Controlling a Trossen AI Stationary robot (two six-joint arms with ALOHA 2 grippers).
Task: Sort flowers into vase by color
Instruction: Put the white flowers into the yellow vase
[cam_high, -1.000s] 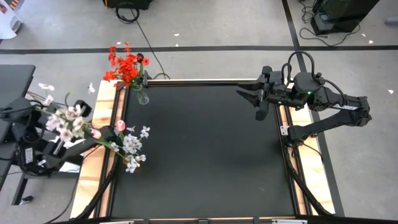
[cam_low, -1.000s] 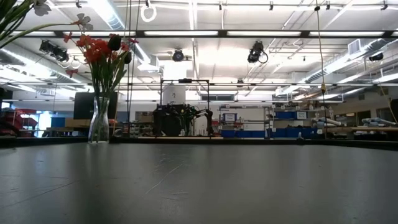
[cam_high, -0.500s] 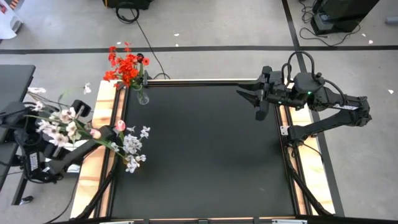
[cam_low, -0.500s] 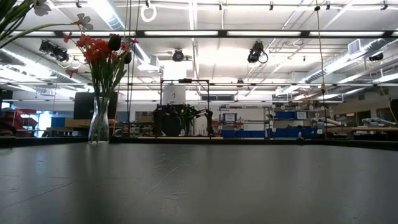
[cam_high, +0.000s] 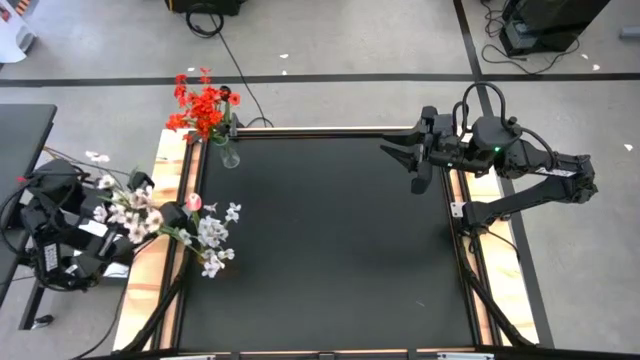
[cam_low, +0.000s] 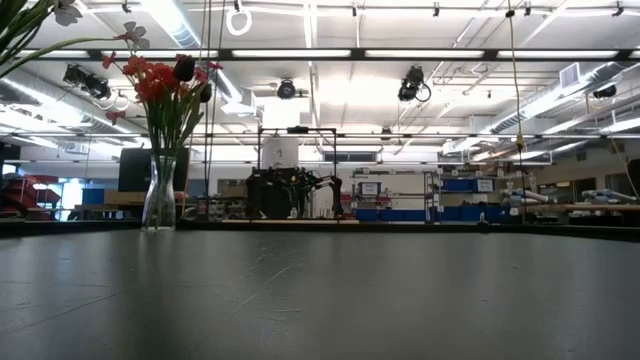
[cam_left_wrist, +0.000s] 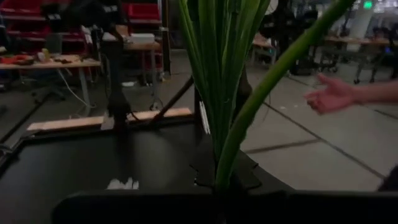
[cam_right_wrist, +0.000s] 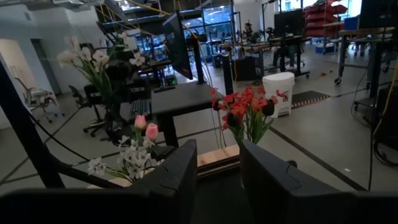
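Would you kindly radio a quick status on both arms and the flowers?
Left end effector shut on pale flower bunch, off table's left edge. Right end effector open, waiting. Red flowers in vase.

Grey concrete floor (cam_high: 340, 45) crossed by black tape lines (cam_high: 400, 74). Black tabletop (cam_high: 330, 240), wooden side rails (cam_high: 150, 260). Overhead: fluorescent strip lights (cam_low: 300, 53), white ceiling beams. Beyond: blue bins (cam_low: 460, 185), red shelving (cam_left_wrist: 140, 10), white bin (cam_right_wrist: 278, 85).

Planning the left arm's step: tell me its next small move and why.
Probably swing the left claw and its bunch of pale flowers back over the table. It is shut on the stems out beyond the table's left edge, and the only vase in view holds red flowers.
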